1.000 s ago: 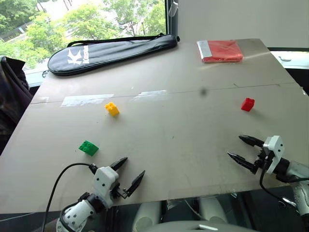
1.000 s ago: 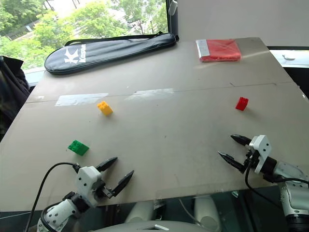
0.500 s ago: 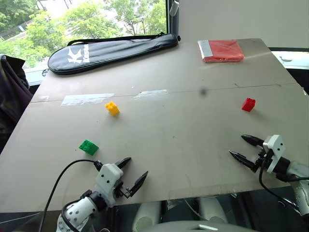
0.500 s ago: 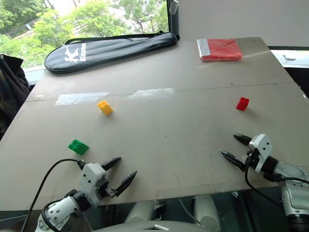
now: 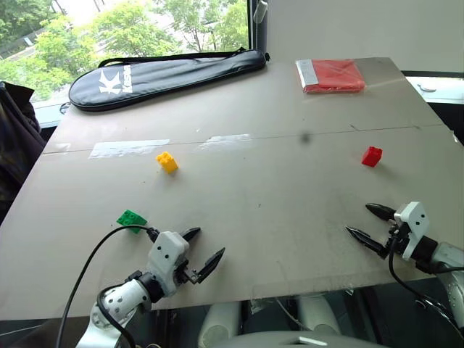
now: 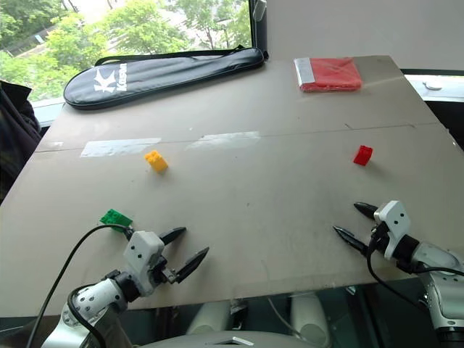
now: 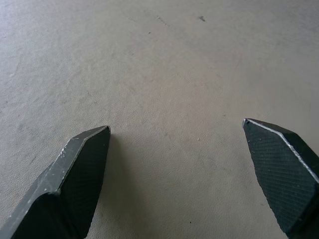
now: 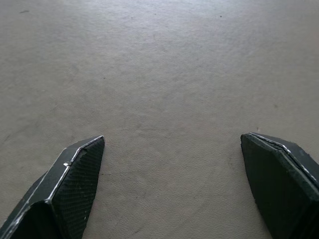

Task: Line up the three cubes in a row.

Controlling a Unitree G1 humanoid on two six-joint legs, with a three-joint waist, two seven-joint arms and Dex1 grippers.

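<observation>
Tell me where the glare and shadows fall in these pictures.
Left eye view: window daylight leaves pale glare on the table near the racket bag; the red brick and yellow brick cast short shadows. Left wrist view: a soft shadow lies beside one finger.

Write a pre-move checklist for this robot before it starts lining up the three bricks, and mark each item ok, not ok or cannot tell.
1. Left gripper open and empty: ok.
2. Right gripper open and empty: ok.
3. All three bricks in sight on the table: ok; green brick, yellow brick, red brick.
4. Bricks already in a row: not ok; they lie far apart.
5. Red packet and black racket bag away from the bricks: ok, both at the far edge.
6. Bricks free to lift: cannot tell.
</observation>
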